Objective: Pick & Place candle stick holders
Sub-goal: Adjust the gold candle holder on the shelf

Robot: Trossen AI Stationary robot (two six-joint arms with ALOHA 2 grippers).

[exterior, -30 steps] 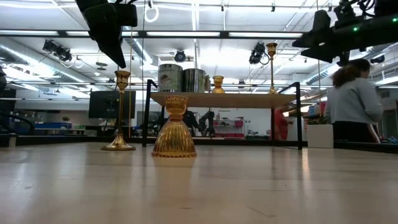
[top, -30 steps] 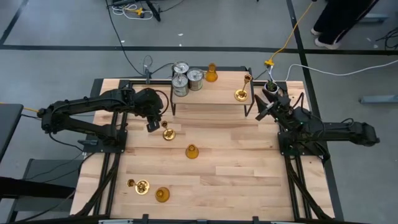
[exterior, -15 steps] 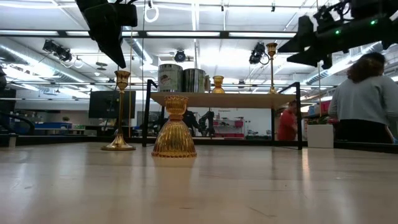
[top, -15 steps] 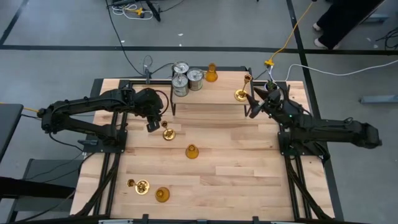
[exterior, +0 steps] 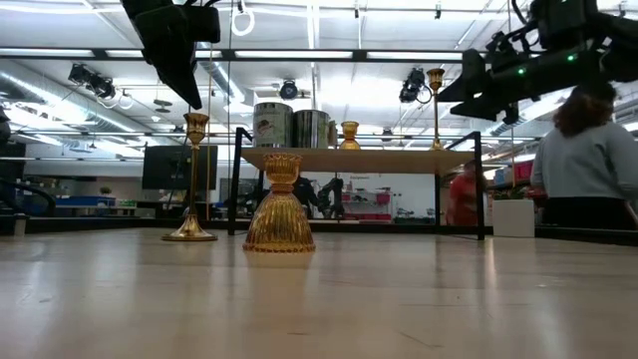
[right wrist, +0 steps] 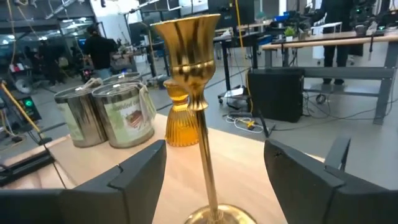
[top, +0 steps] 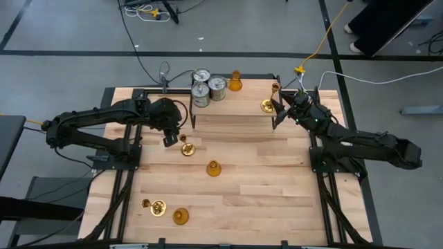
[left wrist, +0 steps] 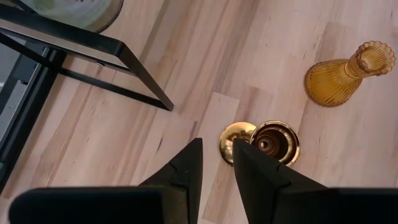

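Right tool (right wrist: 211, 180) is spread wide around the stem of a brass candle stick holder (right wrist: 194, 93) standing on the shelf (top: 242, 104); behind that holder sit an amber holder (right wrist: 180, 121) and silvery cylinders (right wrist: 106, 115); left tool (left wrist: 214, 165), nearly closed, hangs over another brass holder (left wrist: 273, 140) on the counter (top: 242, 180)

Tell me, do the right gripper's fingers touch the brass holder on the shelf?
Apart. The right wrist view shows the fingers open on both sides of the brass holder, with clear gaps to its stem.
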